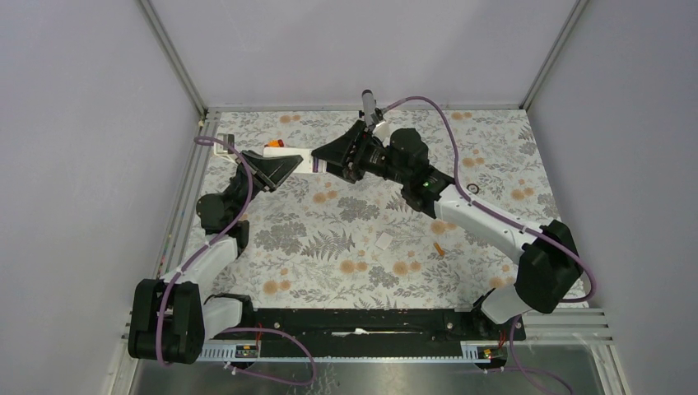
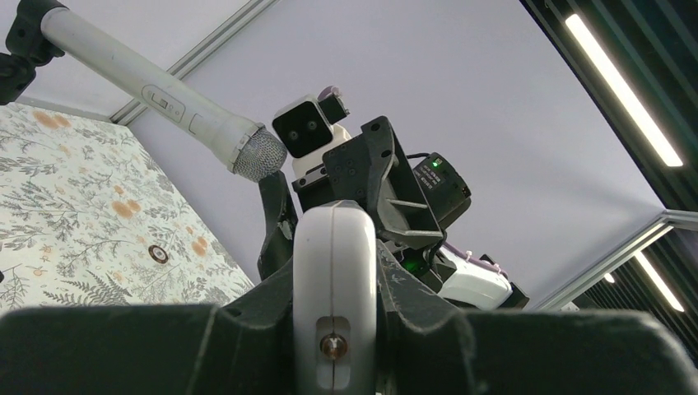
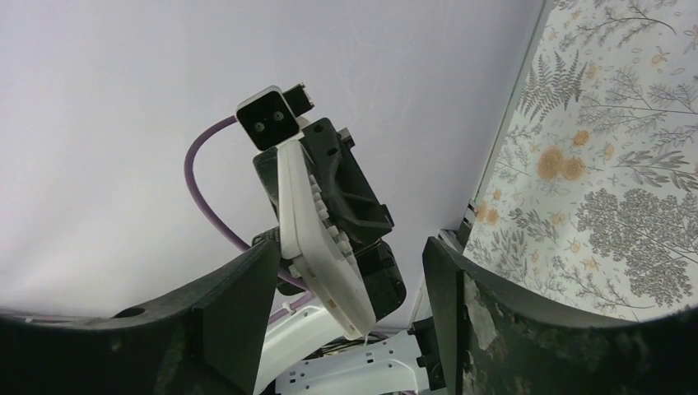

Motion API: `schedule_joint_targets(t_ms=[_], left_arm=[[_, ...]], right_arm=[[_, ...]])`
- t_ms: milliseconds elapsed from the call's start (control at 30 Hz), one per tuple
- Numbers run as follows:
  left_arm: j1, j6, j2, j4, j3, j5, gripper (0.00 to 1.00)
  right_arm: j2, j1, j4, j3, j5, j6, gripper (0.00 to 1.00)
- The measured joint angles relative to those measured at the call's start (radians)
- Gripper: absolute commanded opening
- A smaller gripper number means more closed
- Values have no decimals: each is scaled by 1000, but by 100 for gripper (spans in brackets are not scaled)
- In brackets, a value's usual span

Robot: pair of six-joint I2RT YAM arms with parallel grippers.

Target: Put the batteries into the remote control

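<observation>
The white remote control [image 1: 306,161] hangs above the back of the table, and my left gripper [image 1: 276,170] is shut on its left end. In the left wrist view the remote control [image 2: 333,247] is seen end-on, clamped between both fingers of the left gripper [image 2: 333,276]. My right gripper [image 1: 336,156] stands open at the remote's other end. In the right wrist view the remote control [image 3: 317,234] sits between the spread fingers of the right gripper [image 3: 350,263], touching neither. One small orange battery [image 1: 439,246] lies on the floral table, right of centre.
A small flat white square cover [image 1: 384,240] lies near the battery. An orange piece [image 1: 274,146] sits behind the left gripper. A microphone [image 1: 369,104] pokes in at the back edge. A black ring [image 1: 475,189] lies by the right arm.
</observation>
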Motion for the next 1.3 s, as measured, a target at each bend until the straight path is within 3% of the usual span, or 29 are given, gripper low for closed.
schedule_joint_targets(t_ms=[233,600,967,1167,1300], left_arm=[[0,2,0,7,-6,0,0],[0,-21,-6,17,-37,-29,0],[0,-28,-11,19,-37,-34,0],[0,-32,-11,20,-37,-28,0],[0,-40,-11,18,-37,-29,0]], right_arm=[[-19,-5,85,-34,1,60,78],[-17,-7,94,-39,2,124,46],[3,-8,72,-12,-5,114,44],[21,-8,58,13,-10,101,28],[26,-9,58,17,-19,92,26]])
